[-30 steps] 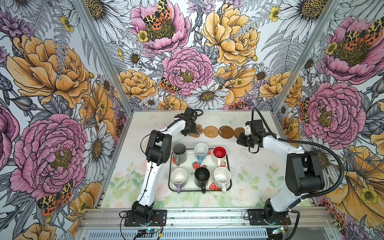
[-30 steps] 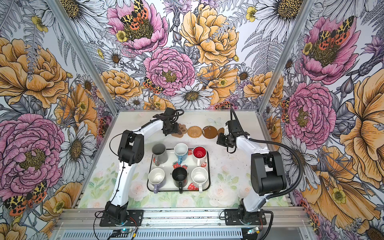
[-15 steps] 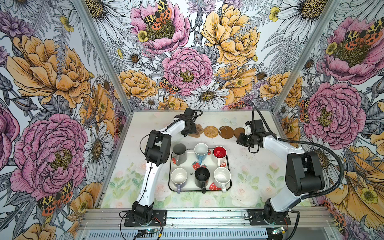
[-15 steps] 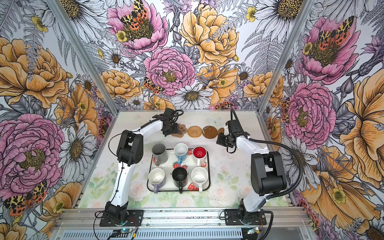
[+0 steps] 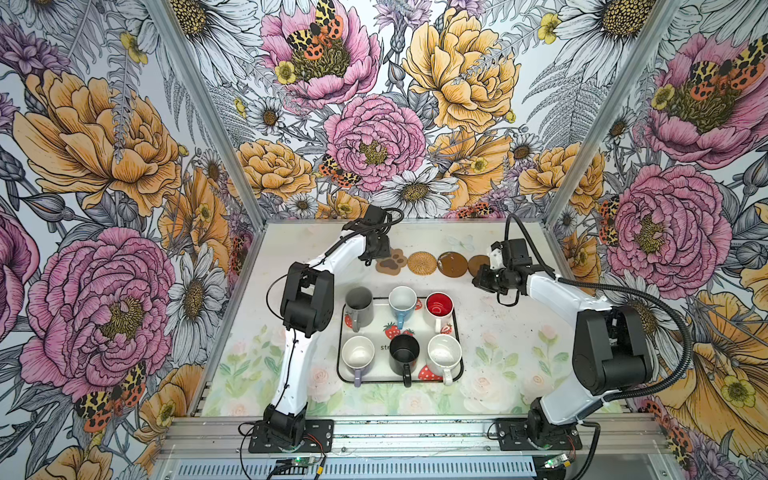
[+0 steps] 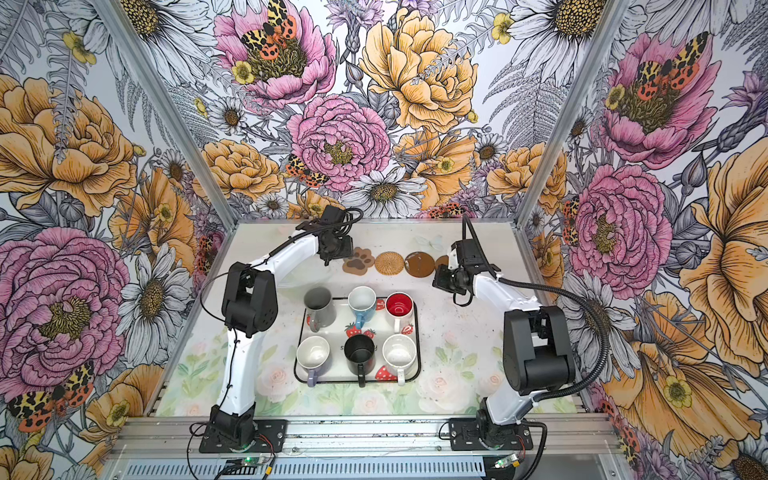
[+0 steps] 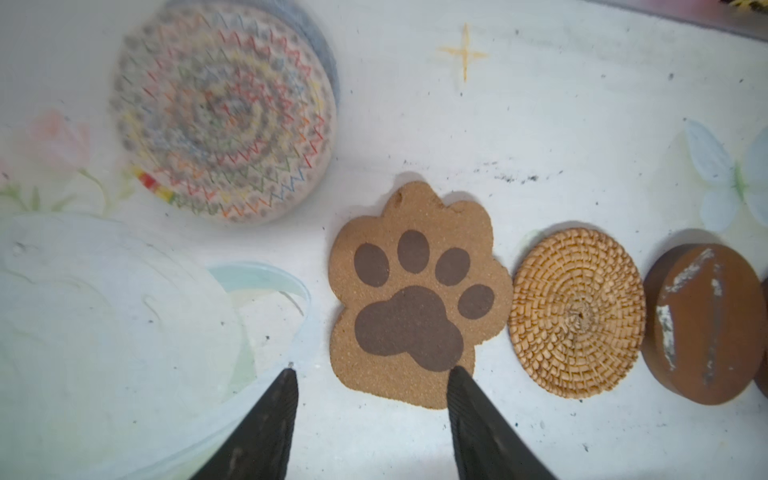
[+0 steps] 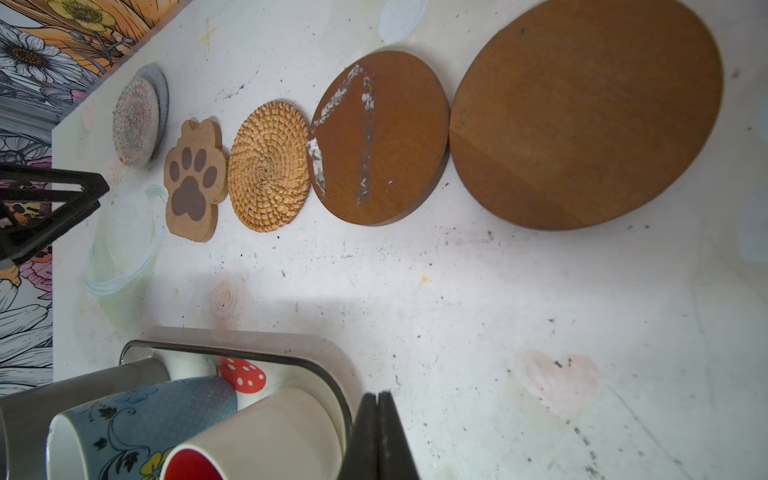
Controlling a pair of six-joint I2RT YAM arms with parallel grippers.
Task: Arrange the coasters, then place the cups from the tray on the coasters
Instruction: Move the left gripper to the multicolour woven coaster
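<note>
- The grey-white woven coaster (image 7: 224, 112), round and stitched with coloured zigzags, lies flat at the left end of the coasters. It sits a little behind their line.
- The tan paw coaster (image 5: 391, 262), with brown pads, starts a row along the back of the table. The rattan coaster (image 5: 422, 263) is just beside it.
- Next come the scuffed brown coaster (image 5: 452, 264), streaked white, and the plain brown coaster (image 8: 582, 116), edge to edge.
- The strawberry tray (image 5: 380, 328) sits mid-table, in front of the row, and holds all six mugs upright.
- In its back row are the tall grey mug (image 5: 359, 305), the light blue mug (image 5: 402, 301) and the red-lined white mug (image 5: 439, 305).
- In its front row are the lavender mug (image 5: 358, 353), the black mug (image 5: 404, 353) and the speckled white mug (image 5: 444, 353).
- The left arm bends at a raised elbow and reaches to the back. The left gripper (image 7: 372, 374) points down with its jaws moderately apart and holds nothing. One fingertip is over the paw coaster's edge.
- The right arm stretches leftward to the row's right end. The right gripper (image 8: 378, 395) has its jaws pressed together and is empty, between the tray corner and the brown coasters.
</note>
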